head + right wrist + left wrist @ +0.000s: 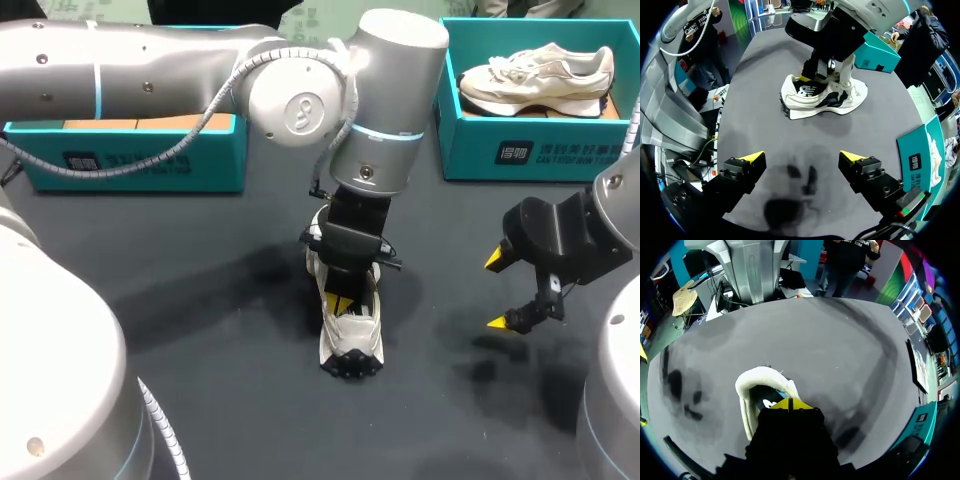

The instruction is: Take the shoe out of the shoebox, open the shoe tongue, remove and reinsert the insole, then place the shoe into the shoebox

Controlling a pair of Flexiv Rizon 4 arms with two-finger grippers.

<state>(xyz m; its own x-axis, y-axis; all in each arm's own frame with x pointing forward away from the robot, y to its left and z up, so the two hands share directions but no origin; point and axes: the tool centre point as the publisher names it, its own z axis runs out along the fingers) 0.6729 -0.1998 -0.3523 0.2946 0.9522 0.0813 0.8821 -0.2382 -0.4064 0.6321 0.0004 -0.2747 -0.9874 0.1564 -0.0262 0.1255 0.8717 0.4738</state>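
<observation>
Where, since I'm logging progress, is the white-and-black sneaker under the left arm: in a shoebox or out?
Out. The white-and-black sneaker stands on its sole on the dark table, clear of both teal shoeboxes.

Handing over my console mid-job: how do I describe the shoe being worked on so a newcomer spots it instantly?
On the dark table, look to the middle, where the left gripper hangs. The white shoe stands there on the bare tabletop, outside any box, with that gripper in its opening. The other pale shoe lies inside the teal shoebox at the far right.
</observation>
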